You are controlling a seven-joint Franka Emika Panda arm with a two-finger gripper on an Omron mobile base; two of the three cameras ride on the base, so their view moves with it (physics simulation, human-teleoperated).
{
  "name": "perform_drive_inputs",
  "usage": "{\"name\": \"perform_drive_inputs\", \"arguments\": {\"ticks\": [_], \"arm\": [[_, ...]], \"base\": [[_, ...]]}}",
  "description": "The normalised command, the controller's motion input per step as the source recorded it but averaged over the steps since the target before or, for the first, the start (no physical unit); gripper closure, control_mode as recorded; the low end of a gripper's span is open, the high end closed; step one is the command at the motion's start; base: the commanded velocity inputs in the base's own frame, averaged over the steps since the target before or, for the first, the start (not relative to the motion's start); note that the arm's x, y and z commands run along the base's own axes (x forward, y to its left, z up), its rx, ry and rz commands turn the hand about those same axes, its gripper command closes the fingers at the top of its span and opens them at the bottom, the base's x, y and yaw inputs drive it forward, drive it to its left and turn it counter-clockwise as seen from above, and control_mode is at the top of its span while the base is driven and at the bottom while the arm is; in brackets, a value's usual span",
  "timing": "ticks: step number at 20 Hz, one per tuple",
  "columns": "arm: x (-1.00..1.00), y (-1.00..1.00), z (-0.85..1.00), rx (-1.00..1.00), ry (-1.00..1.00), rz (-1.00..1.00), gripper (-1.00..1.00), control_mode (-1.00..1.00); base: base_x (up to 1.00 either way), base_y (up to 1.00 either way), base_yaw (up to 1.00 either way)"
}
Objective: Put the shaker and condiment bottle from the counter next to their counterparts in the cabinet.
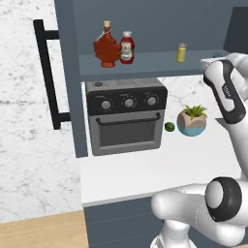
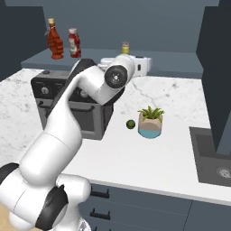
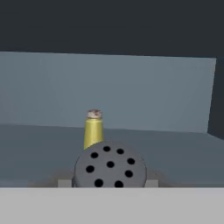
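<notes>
In the hand view, my gripper (image 3: 109, 183) is shut on the shaker (image 3: 110, 168). Its dark grey cap with several holes shows between the fingertips. Just behind it on the cabinet shelf (image 3: 175, 153) stands the yellow shaker (image 3: 93, 129). From the base views, the white hand (image 2: 135, 65) reaches in at shelf height in front of the yellow shaker (image 1: 181, 52). Farther left on the shelf (image 1: 145, 67), the red condiment bottle (image 1: 127, 47) stands upright right beside the maple-leaf bottle (image 1: 106, 46). The white counter (image 1: 145, 169) lies below.
The cabinet door with its black bar handle (image 1: 48, 72) stands open at the left. A dark toaster oven (image 1: 127, 116) sits under the shelf, with a lime (image 1: 169, 127) and a potted plant (image 1: 192, 121) to its right. A sink (image 2: 212, 153) lies at the far right.
</notes>
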Motion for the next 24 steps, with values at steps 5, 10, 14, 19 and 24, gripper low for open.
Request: {"name": "perform_drive_inputs", "arguments": {"ticks": [5,10,14,19,24], "arm": [[0.18,0.03,0.31,0.00,-0.04,-0.08,1.00,-1.00],[0.20,0.03,-0.05,-0.03,0.04,0.00,1.00,-1.00],[0.10,-0.17,0.16,0.00,0.00,0.00,1.00,-1.00],[0.25,-0.05,0.06,0.00,0.01,-0.04,1.00,-1.00],[0.37,0.00,0.00,0.00,0.06,-0.01,1.00,-1.00]], "base": [[0.00,0.00,0.00],[0.00,0.00,0.00],[0.00,0.00,0.00],[0.00,0.00,0.00],[0.00,0.00,0.00]]}}
